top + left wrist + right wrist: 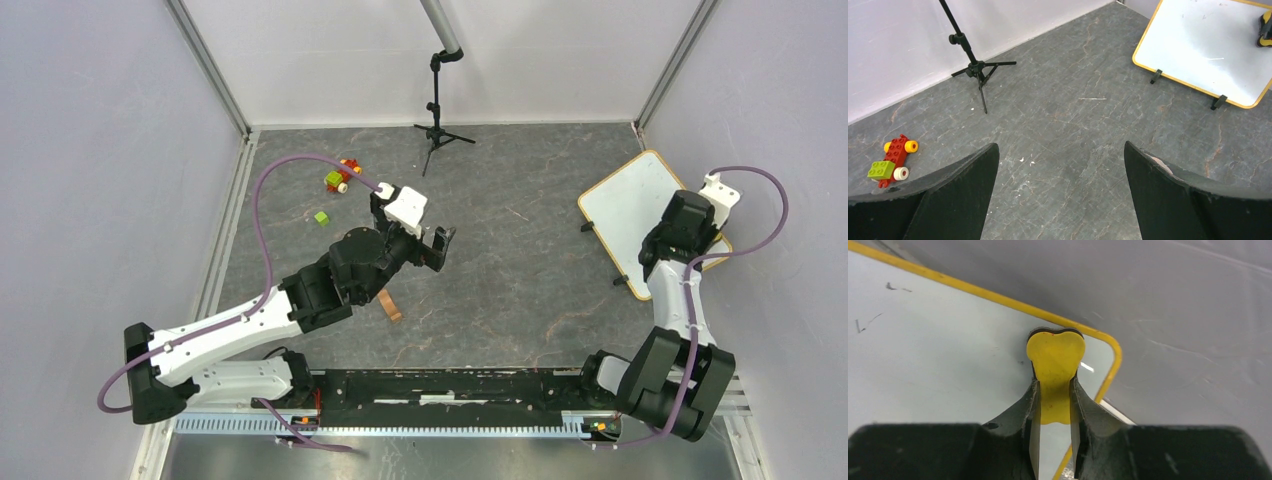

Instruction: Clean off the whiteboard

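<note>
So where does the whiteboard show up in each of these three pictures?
Top external: the whiteboard leans, propped up, at the far right, turned at an angle.
Left wrist: in the top right corner.
Right wrist: fills the left half, behind the fingers.
Shared landmark: its yellow frame in all three; the yellow eraser in the right gripper shows in both wrist views.

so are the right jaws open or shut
Shut on the yellow eraser; the jaws pinch its narrow stem at the whiteboard corner.
</note>
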Controlling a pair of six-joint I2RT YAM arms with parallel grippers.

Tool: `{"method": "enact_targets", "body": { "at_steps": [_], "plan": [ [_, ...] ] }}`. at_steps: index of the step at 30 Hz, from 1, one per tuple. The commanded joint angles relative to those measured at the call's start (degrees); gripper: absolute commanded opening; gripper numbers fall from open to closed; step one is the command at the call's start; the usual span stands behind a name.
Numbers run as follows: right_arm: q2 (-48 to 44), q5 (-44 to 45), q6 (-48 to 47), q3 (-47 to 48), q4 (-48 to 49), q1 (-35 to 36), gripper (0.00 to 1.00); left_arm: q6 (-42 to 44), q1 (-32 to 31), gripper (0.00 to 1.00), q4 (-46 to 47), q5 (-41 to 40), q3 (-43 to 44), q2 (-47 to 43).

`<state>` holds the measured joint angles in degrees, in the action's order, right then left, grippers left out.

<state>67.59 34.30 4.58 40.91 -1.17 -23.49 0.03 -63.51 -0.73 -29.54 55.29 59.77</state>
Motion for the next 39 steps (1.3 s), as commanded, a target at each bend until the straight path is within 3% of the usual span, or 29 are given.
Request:
{"method": "enact_targets", "body": {
  "at_steps": [1, 6, 10, 16, 20, 22, 25, 33, 39],
  "plan": [
    [1.69, -9.40, -0.58, -2.04, 5.98, 0.89, 0.24, -0.12, -0.41, 1.00, 1.38, -1.40, 0.17, 1.44],
    [7.93, -16.94, -2.99, 0.80, 6.95, 5.90, 0.24, -0.11, -0.40, 1.00, 1.86, -1.06, 0.58, 2.55],
    [10.16, -14.67, -6.24, 3.73, 5.70, 11.29, 0.23, -0.08, -0.41, 1.00, 1.16, -1.31, 1.48, 4.31],
    [4.17, -6.65, -5.10, 3.23, 5.39, 10.74, 0.24, -0.12, -0.46, 1.00, 1.53, -2.31, 1.22, 4.63],
    [5.29, -3.60, -2.63, 6.09, 3.12, 8.25, 0.25, 2.24, -0.40, 1.00, 1.59, -3.52, 1.84, 5.62],
    [7.69, -4.13, -2.76, 8.39, 2.71, 7.95, 0.25, 2.58, -0.47, 1.00, 1.70, -4.10, 1.68, 5.49],
    [11.46, -12.17, -5.47, 10.88, 5.81, 8.67, 0.25, 2.90, -0.46, 1.00, 1.68, -5.05, 1.82, 5.00],
    [23.35, -9.95, -4.60, 18.71, 6.35, 16.07, 0.25, -2.04, -0.43, 1.00, -3.97, -5.65, 4.26, 3.14],
    [29.80, -8.47, -4.66, 25.51, 1.36, 18.88, 0.24, -2.32, -0.45, 1.00, -5.51, -7.48, 5.24, 3.61]
  ]
}}
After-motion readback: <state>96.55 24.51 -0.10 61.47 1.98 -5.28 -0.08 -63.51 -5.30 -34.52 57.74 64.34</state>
